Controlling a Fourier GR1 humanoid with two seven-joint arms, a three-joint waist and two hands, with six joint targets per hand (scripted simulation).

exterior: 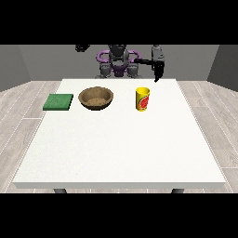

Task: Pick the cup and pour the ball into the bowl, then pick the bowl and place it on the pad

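Yellow cup (pixel 142 99) is seen upright on the white surface (pixel 121 148), untouched, just right of the wooden bowl (pixel 96 98); green pad (pixel 58 102) lies left of the bowl. Hand at the view's right (pixel 158 69) hangs above and behind the cup (finger state cannot be told). Reach step is judged underway; descent to the cup is needed.
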